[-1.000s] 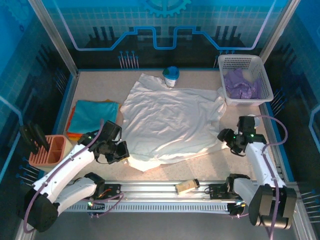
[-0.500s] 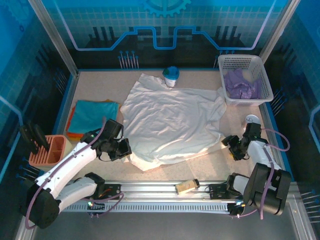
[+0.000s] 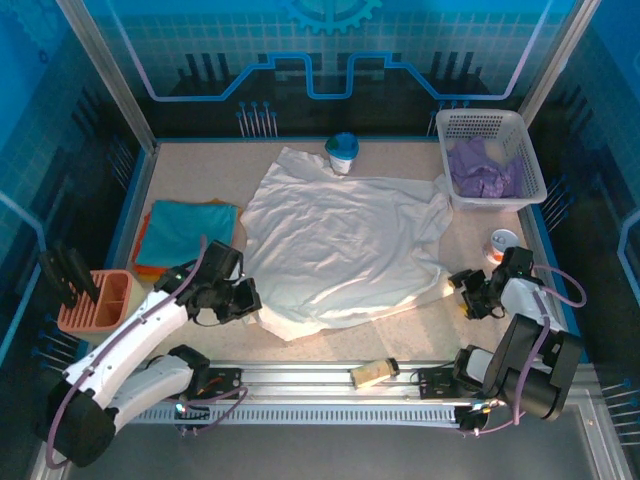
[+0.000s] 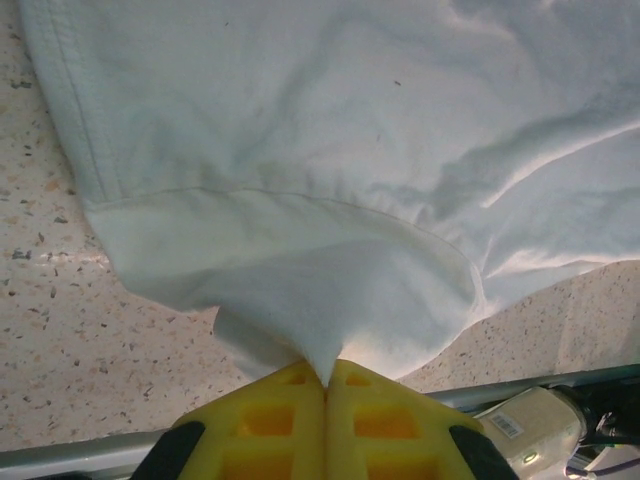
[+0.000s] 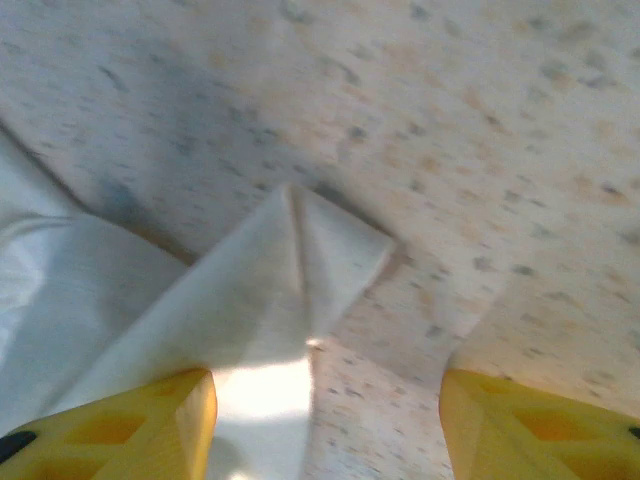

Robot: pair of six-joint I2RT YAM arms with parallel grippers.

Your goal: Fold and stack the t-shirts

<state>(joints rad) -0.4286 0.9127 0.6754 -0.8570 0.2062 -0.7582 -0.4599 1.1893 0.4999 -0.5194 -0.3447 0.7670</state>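
Top camera looks down from above the near edge across the whole speckled beige table (image 3: 200,170); both wrist cameras sit close over the white cloth t-shirt (image 3: 340,240) — left facing its hem, right facing a corner.

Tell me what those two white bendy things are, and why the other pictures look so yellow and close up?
They are two robot arms bolted to a table. The big picture comes from a camera above them. The close pictures come from cameras on each wrist; the yellow blocks are the fingers. On the table lies a white t-shirt. The left gripper is shut, pinching the shirt's near edge. The right gripper is open above a shirt corner, holding nothing. There are folded teal and orange shirts, a purple shirt in a white basket, a cup and a pink tray.
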